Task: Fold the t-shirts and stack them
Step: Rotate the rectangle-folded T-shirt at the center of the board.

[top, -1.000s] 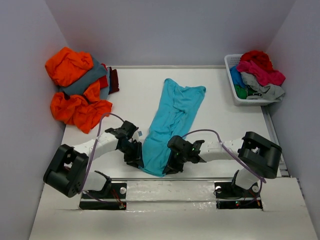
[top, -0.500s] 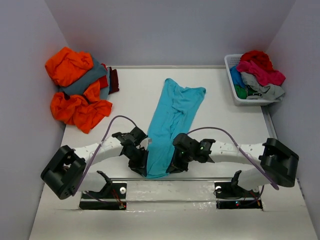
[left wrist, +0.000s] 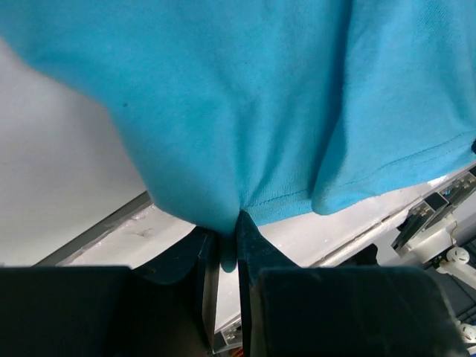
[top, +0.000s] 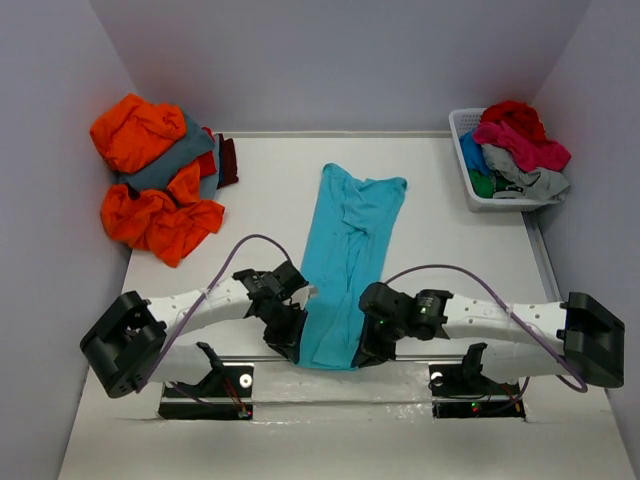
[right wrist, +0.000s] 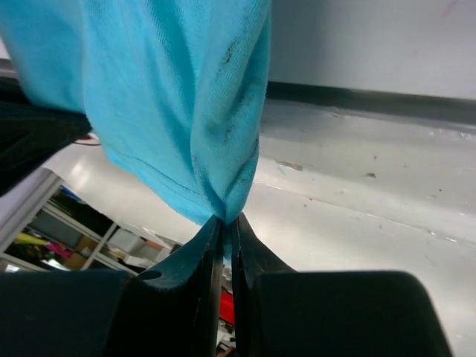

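Turquoise shirt [top: 345,255] lies as a long narrow strip down the middle of the tabletop [top: 260,200]. Its far end is toward the back wall and its near hem is at the near edge, between the two arms.

Left arm [top: 215,295] reaches in from the left, with the left jaws at the hem's left corner. Left wrist view: jaws nearly closed, pinching a tuck of the shirt [left wrist: 245,111] right at the stitched hem. The cloth rises out of the pinch and fans wide above it, and the pale tabletop [left wrist: 59,171] shows beside it.

Right arm [top: 480,320] comes in from the right, low along the near edge, with the right jaws at the hem's right corner. Right wrist view: jaws drawn almost together, clamped on a bunched fold of the shirt [right wrist: 171,89] at its hem. Dark smudges show on the cloth there. The hem corner is gathered to a point in the pinch.

The two pinch points are near each other, and the hem hangs between them.

Far left corner: loose pile with orange shirts [top: 135,130] on top and in front, a slate grey shirt [top: 165,165] between them and a maroon shirt [top: 228,160] at the right edge.

Far right: white basket [top: 460,125] heaped with a red shirt [top: 515,115], pink shirt [top: 520,145], light grey shirt [top: 530,178] and green shirt [top: 483,185], spilling over the rim.
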Controlling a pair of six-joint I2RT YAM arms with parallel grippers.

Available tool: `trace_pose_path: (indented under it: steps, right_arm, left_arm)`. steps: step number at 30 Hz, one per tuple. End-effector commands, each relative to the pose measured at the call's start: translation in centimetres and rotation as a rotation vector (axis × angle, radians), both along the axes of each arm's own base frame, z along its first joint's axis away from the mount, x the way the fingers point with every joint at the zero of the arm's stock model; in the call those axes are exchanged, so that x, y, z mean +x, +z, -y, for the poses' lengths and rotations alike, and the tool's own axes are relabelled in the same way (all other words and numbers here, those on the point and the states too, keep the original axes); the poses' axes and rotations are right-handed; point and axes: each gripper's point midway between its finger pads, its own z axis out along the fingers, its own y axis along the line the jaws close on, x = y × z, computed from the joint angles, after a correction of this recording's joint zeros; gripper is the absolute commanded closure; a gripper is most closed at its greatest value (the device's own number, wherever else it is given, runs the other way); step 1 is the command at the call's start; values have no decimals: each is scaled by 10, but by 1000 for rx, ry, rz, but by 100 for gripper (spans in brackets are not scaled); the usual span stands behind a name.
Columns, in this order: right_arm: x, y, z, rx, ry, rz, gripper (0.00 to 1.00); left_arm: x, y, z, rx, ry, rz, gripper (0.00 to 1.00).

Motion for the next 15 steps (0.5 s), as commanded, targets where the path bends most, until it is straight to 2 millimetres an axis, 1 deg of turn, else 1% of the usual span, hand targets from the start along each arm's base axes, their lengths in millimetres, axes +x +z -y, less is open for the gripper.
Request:
trace_pose_path:
  steps: [1, 5, 8, 13, 15]
  right_arm:
    - [-28, -2, 15, -87, 72, -53, 86]
    - [-44, -4, 7, -102, 141, -73, 86]
    - [-46, -1, 0, -104, 157, -77, 87]
    - [-53, 0, -3, -106, 188, -86, 86]
    - [-53, 0, -3, -108, 192, -88, 84]
  left_arm:
    - [-10, 14, -4, 2, -16, -13, 78]
    - [-16, 19, -11, 5, -5, -17, 78]
    - [-25, 23, -19, 7, -10, -26, 79]
    - [-31, 29, -22, 3, 20, -31, 79]
    - [-33, 33, -25, 3, 24, -32, 73]
